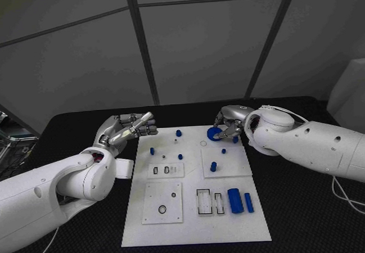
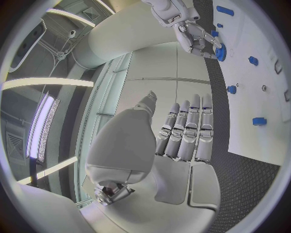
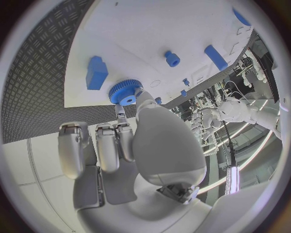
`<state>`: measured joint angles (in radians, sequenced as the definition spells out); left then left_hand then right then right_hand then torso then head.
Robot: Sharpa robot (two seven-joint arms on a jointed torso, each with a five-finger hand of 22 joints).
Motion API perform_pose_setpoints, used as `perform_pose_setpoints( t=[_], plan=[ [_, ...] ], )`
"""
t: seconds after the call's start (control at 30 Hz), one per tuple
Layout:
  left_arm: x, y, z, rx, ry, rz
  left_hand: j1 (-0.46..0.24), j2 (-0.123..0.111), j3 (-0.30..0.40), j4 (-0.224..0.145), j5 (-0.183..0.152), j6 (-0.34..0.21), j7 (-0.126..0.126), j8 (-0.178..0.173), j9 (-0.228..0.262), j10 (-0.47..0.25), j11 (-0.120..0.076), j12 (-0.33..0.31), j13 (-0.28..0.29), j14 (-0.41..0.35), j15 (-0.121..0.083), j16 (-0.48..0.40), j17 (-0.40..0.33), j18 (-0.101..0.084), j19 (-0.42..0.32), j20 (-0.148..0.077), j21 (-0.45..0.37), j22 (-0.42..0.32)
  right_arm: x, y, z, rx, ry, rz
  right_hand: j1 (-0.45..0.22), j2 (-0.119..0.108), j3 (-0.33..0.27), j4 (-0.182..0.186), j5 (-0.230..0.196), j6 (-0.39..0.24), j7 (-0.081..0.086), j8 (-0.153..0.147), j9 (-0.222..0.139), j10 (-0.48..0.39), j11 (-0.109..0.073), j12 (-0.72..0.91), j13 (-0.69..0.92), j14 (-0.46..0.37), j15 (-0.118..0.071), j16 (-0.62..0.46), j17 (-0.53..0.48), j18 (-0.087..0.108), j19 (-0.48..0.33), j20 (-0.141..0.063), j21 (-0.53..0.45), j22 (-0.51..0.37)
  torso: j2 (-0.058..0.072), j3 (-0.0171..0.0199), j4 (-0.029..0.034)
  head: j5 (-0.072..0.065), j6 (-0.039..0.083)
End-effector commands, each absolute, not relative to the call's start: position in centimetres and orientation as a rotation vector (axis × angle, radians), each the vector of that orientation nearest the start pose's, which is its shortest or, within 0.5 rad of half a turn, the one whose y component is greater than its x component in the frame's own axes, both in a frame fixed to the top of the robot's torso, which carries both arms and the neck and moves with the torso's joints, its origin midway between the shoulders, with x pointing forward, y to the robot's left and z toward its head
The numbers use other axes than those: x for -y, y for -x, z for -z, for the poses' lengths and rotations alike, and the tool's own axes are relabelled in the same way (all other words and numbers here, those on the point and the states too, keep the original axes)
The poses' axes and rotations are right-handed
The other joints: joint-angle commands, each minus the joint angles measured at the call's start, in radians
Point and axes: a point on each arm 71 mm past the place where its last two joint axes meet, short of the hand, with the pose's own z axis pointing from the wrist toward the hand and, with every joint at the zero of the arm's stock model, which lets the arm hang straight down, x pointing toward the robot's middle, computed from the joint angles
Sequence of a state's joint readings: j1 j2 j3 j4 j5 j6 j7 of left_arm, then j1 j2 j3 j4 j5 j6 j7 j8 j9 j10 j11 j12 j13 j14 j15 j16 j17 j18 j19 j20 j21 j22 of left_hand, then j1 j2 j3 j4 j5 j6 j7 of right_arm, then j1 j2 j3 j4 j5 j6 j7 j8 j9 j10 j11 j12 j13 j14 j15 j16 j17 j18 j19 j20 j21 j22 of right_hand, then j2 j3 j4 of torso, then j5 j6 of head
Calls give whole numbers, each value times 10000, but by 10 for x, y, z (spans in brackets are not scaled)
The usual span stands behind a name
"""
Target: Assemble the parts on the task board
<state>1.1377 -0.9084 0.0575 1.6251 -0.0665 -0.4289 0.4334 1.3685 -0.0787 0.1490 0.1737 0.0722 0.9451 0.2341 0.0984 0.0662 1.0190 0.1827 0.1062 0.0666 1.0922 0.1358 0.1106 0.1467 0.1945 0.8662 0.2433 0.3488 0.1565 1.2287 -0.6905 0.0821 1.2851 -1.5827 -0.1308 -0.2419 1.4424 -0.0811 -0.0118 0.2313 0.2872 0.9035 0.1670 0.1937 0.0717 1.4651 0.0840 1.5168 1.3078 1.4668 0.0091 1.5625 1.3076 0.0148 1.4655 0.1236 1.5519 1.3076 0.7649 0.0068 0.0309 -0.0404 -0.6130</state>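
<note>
**Right hand holds a blue gear at the far edge of the task board**

The robot's right hand (image 1: 228, 126) reaches in over the far right corner of the white task board (image 1: 195, 224), its fingers curled down and inward. It pinches a round blue gear (image 1: 214, 133) with a toothed rim and a hole through its centre; the right wrist view shows the gear (image 3: 125, 92) gripped between the thumb and a fingertip, its edge over the board's rim. Whether the gear touches the board cannot be told. The left hand (image 1: 127, 128) hovers beside the board's far left corner, over the black desk (image 1: 317, 222), holding nothing. In the left wrist view its fingers (image 2: 188, 128) lie straight and side by side with the thumb set apart from them.

Much of the gear is hidden behind the right hand's fingers in the head view. The small blue pegs (image 1: 179, 133) standing on the far half of the board are too small to make out in detail.

On the board's near half, to the right of its centre, a thick blue cylinder (image 1: 235, 201) lies just beside a thinner blue rod (image 1: 248, 202), next to an outlined rectangular slot (image 1: 204, 202). Left of that slot sits a raised white plate with a small ring (image 1: 162, 209) on it. Another blue peg (image 1: 213, 167) stands upright on the right-hand plate near the board's middle.
</note>
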Motion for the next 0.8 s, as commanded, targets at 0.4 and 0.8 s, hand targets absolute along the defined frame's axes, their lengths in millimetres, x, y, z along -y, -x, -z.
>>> perform_pose_setpoints(
  t=[0.4,0.8],
  plan=[
    [-218,-474,158,-12983,10620,15329,-33,87,4,-66,-47,41,52,-47,6,49,2,-55,10,-56,-3,-74,18,-143,-80,5,-36,-15,191,-545,148,-16372,1931,-4111,678,518,922,-527,-311,809,-218,298,66,662,-201,141,2122,1026,-117,60,2570,-111,931,-110,121,2485,1,10,-1,23,-11],
    [-219,-475,159,-12999,10638,15301,-6,110,12,-100,-49,45,50,-56,5,53,1,-66,8,-49,-2,-96,26,-141,-105,9,-39,-18,163,-524,131,-15102,2349,-5111,547,353,1097,-606,-237,903,-243,219,26,688,-229,158,2153,1034,-148,74,2606,-135,1010,-155,165,2581,-7,5,7,45,80]
  ],
)
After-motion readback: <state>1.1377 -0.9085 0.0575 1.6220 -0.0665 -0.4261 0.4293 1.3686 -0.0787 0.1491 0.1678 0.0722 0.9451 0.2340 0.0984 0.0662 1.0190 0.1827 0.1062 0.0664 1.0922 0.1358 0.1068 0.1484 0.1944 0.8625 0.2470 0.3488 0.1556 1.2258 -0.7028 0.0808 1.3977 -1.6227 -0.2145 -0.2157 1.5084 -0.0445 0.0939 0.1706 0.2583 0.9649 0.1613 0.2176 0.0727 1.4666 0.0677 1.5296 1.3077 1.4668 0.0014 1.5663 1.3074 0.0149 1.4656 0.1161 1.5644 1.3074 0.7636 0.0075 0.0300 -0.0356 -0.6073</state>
